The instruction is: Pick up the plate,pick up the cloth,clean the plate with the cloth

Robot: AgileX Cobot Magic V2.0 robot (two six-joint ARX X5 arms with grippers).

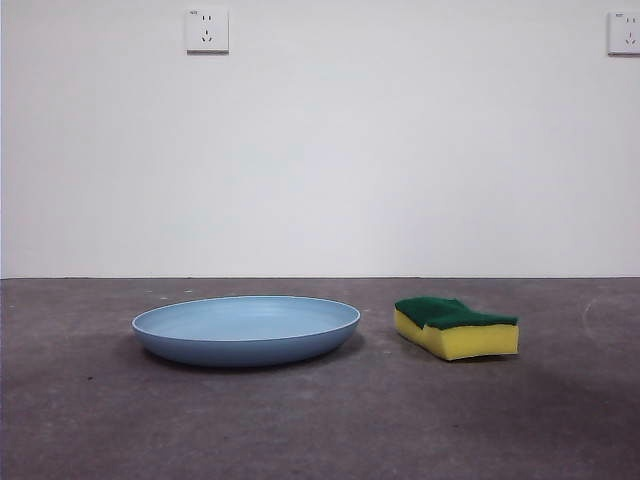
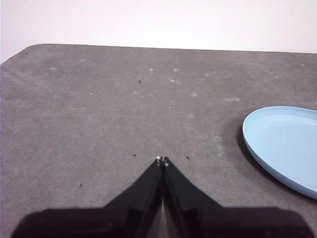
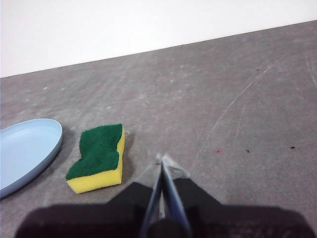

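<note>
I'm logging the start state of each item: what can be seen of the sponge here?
The sponge is a small block with wavy sides: a yellow foam body under a dark green scouring layer. It lies flat, green side up, on the grey table, beside the light-blue plate with a gap between them. Nothing touches it but the table. The right hand, shut, is near it but apart; the left hand is not by it.

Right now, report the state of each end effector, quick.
Left end effector: closed, holding nothing, beside the plate.
Right end effector: closed, holding nothing, near the sponge.
</note>
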